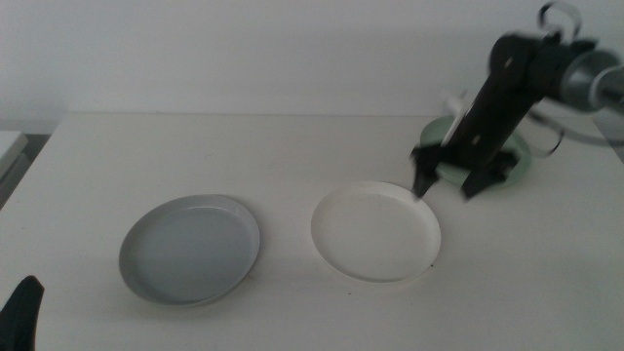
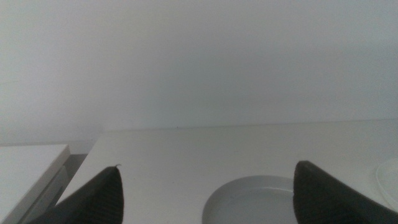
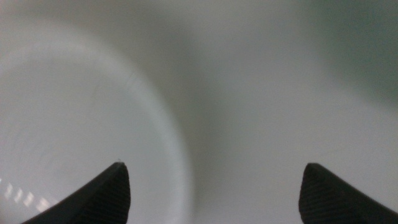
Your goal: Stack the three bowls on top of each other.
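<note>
The light grey bowl [image 1: 190, 249] sits on the table at the front left. The white bowl [image 1: 375, 232] sits in the middle. The pale mint green bowl [image 1: 522, 161] sits at the back right, mostly hidden behind my right arm. My right gripper [image 1: 444, 190] is open and empty, just above the table between the white bowl's far right rim and the green bowl. Its blurred wrist view shows the white bowl's rim [image 3: 93, 118] beside the open right gripper [image 3: 214, 193]. My left gripper [image 1: 24, 312] waits at the front left corner, open [image 2: 208, 186], facing the grey bowl [image 2: 255, 199].
The white table [image 1: 292, 146] ends at a pale wall at the back. A lower white surface [image 1: 10, 146] stands past the table's left edge, also in the left wrist view [image 2: 31, 162]. The white bowl's edge [image 2: 390, 180] shows in the left wrist view.
</note>
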Controlling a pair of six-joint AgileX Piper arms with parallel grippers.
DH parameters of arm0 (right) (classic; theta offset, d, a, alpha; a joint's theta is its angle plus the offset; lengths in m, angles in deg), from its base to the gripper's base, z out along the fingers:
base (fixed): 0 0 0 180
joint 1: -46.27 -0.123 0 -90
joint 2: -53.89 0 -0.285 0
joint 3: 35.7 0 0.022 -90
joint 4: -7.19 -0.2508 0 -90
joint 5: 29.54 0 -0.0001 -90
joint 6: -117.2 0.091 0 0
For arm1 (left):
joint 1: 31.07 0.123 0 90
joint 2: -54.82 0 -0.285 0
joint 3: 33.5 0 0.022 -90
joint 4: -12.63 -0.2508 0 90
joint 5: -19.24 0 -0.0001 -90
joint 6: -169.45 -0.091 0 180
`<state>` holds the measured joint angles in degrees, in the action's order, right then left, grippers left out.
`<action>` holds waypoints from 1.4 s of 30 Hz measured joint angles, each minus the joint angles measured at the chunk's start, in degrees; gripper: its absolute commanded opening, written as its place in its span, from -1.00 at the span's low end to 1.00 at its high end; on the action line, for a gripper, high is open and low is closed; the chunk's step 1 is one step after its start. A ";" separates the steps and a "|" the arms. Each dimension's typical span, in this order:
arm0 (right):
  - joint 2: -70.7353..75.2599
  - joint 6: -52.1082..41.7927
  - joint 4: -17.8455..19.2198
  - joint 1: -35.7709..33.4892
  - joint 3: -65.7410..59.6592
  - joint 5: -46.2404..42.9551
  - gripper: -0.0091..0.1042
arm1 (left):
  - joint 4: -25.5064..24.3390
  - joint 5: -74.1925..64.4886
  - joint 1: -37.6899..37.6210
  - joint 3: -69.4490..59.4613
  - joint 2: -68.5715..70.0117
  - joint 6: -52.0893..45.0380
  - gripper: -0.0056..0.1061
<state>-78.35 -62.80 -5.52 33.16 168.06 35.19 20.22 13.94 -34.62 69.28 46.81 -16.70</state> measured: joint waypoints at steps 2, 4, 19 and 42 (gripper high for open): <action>0.10 0.85 2.95 2.15 4.06 0.86 0.79 | 0.00 0.00 0.00 0.00 0.00 0.00 0.78; 0.20 2.79 7.39 4.55 7.20 0.13 0.79 | 0.00 0.00 0.00 0.00 0.00 0.00 0.78; -12.46 8.08 14.96 15.47 15.13 -9.86 -0.02 | 0.00 0.00 0.00 0.00 0.00 0.00 0.78; 10.32 -1.18 -2.68 9.00 -13.72 -31.16 -0.88 | -0.03 0.00 0.00 0.00 0.00 0.00 0.78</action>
<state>-68.03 -63.98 -8.20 42.16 154.34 4.03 20.18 13.94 -34.62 69.28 46.81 -16.70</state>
